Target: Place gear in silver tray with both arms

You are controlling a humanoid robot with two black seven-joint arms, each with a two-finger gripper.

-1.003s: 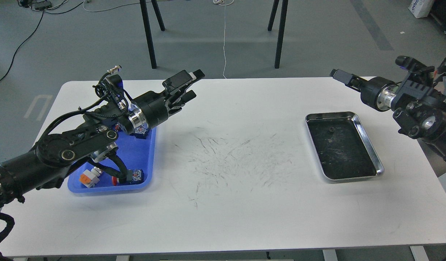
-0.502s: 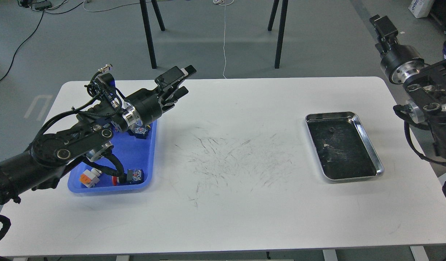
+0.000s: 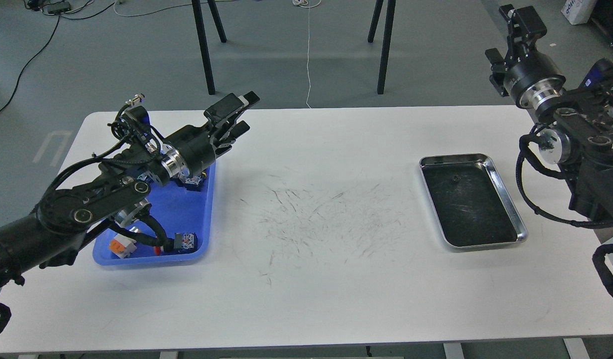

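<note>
The left pincer (image 3: 236, 112) hangs spread and empty above the blue tray (image 3: 199, 209) of parts. The right pincer (image 3: 510, 30) is raised off the counter (image 3: 311, 279); its jaws are spread and empty. Whether anything, such as the gear, lies in the silver tray (image 3: 508, 187) cannot be told.

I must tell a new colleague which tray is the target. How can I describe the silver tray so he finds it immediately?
On the white table, look at the right side, opposite the blue plastic tray of small parts. The silver tray lies flat there, alone. It is shiny metal with a dark, scratched bottom.
</note>
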